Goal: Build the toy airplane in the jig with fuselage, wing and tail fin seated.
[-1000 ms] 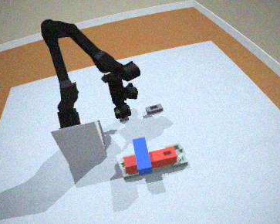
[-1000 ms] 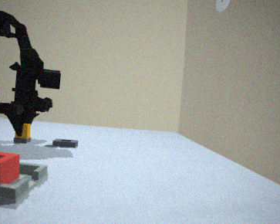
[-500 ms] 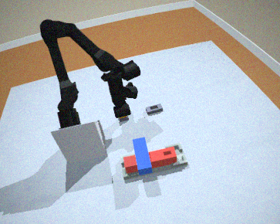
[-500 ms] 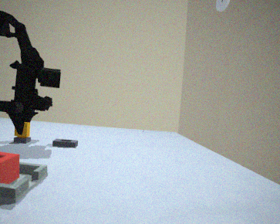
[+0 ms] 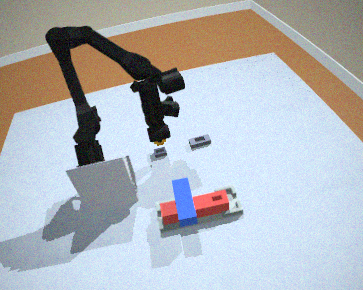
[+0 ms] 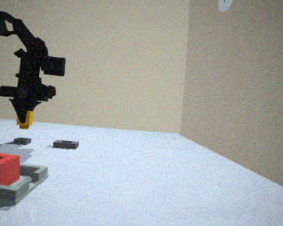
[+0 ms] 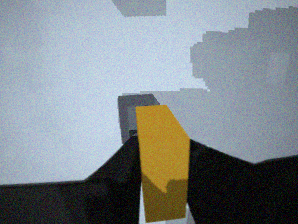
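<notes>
My gripper (image 5: 159,140) (image 6: 24,117) (image 7: 153,141) is shut on the yellow tail fin (image 5: 160,143) (image 6: 25,120) (image 7: 162,145). It holds the fin upright in the air above a small dark holder. The red fuselage (image 5: 208,203) (image 6: 8,170) lies in the grey jig cradle (image 5: 235,212) (image 6: 41,174). The blue wing (image 5: 184,202) lies across the top of the fuselage. The tail socket, a dark hole near the fuselage's right end in the top view, shows no fin in it. The fin's tab is too small to make out.
The small dark holder (image 5: 160,152) (image 6: 22,141) (image 7: 127,115) stands below the gripper. A second, wider dark holder (image 5: 200,141) (image 6: 65,144) stands to its right. A grey panel (image 5: 103,182) stands by the arm's base, left of the jig.
</notes>
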Tool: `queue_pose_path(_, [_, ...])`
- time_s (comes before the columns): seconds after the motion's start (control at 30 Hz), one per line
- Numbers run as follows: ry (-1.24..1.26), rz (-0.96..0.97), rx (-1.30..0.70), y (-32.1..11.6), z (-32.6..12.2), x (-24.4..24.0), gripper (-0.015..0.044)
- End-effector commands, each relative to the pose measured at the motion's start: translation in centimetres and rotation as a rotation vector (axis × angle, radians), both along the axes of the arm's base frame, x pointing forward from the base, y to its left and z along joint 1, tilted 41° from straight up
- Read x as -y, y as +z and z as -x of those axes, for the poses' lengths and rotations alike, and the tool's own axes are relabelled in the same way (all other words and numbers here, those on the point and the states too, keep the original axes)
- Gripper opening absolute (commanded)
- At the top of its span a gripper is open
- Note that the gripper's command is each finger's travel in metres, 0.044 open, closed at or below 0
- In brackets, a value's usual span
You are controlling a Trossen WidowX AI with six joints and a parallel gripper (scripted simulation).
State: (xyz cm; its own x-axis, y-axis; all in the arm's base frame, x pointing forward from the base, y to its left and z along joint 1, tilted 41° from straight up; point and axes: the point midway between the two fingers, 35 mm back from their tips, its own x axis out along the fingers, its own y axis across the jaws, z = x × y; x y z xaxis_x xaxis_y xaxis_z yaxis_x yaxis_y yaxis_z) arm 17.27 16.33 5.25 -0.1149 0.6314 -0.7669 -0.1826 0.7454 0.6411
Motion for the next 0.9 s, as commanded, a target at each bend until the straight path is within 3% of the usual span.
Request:
queue_pose_path(0.0, [0.003, -0.004, 0.003, 0.8, -0.2, 0.6, 0.0])
queue_pose_path(0.87, [-0.008, -0.025, -0.005, 6.8, -0.2, 5.5, 0.0])
